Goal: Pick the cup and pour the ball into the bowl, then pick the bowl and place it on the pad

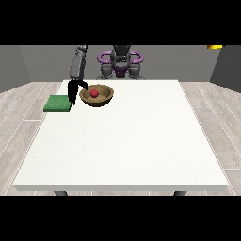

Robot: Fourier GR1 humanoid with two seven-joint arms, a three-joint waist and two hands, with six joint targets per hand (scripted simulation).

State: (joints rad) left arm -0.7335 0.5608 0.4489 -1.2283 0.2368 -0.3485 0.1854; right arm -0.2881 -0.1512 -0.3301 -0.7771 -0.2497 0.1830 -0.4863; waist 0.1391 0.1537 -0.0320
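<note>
Brown bowl (96, 95) near the table's (122, 141) far edge, toward its far left corner, red ball (94, 93) inside. Green pad (58, 103) at the left edge. Hand at the view's left (73, 92) between them, thumb hooked over the bowl's rim; fingers pointing down.

A bare test room: grey walls (28, 63), wood-plank floor (21, 117), one white table (122, 141).
</note>
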